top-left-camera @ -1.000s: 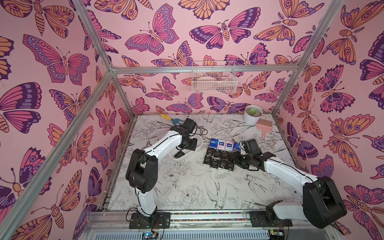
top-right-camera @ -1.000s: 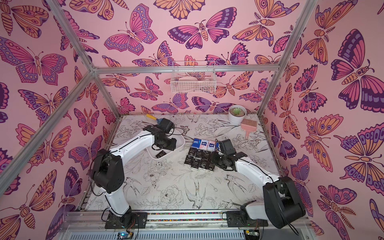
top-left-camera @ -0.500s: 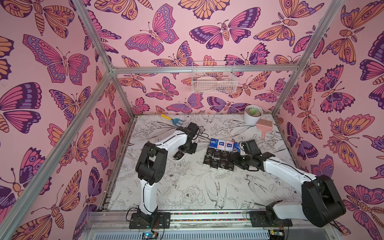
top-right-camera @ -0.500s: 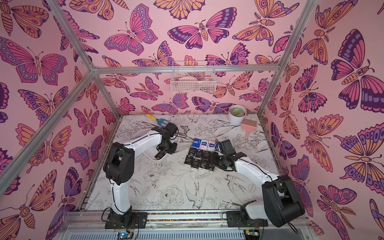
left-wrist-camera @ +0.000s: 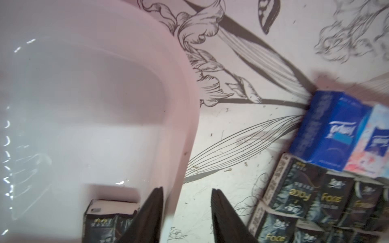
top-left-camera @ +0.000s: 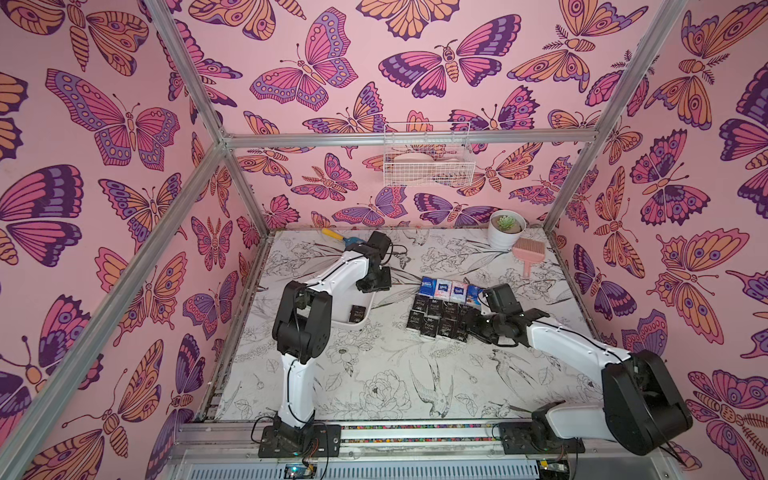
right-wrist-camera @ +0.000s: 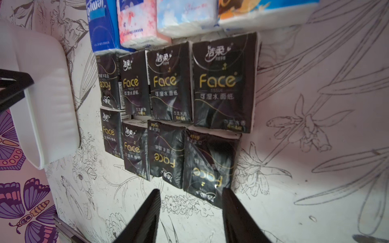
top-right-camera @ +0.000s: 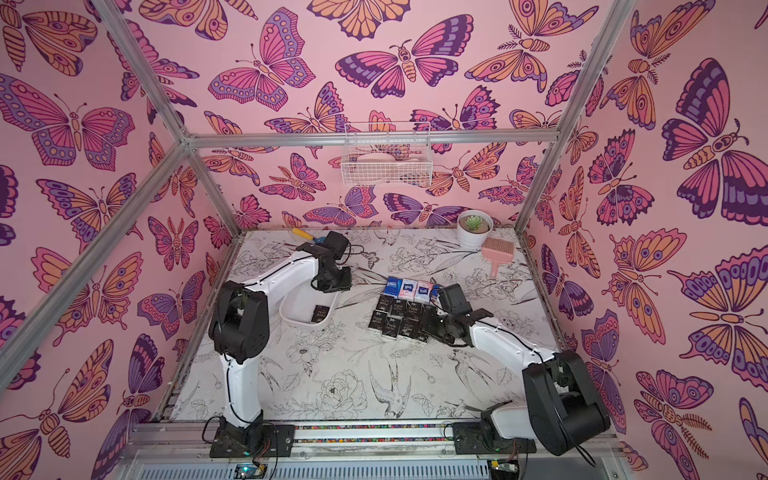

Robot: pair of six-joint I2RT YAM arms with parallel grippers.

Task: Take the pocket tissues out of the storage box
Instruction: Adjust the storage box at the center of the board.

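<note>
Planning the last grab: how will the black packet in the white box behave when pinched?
The black packet has a glossy, wrinkled wrapper, so it probably squashes and may slip. Lying flat, it shouldn't roll.

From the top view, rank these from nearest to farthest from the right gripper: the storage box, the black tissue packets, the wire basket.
1. Black tissue packets, directly beside the right gripper.
2. Storage box, across the table toward the robot's left.
3. Wire basket, up on the back wall.
</note>
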